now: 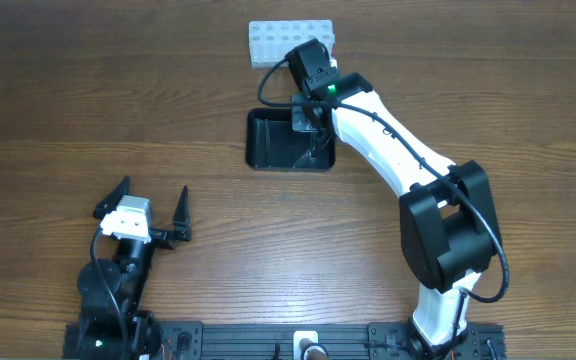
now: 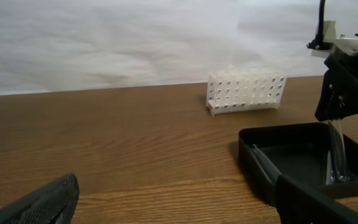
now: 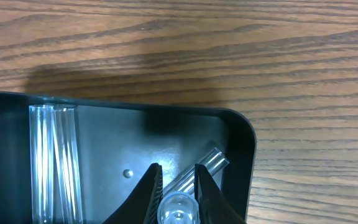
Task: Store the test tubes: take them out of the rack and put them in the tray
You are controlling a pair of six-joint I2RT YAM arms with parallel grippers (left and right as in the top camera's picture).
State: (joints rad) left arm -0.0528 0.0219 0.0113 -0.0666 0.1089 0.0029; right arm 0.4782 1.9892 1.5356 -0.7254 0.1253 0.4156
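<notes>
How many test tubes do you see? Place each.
3 test tubes, maybe 4: two lie side by side in the tray; one in the right pincer; a slanted one beside it may be separate. The rack may hide more.

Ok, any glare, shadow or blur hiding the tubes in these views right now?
Top view: tubes in the tray are faint glints on black. Right wrist view: a shadow darkens the table beside the tray, but the tube in the right gripper reads clearly. Left wrist view: the left gripper is blurred up close, the rack sharp.
</notes>
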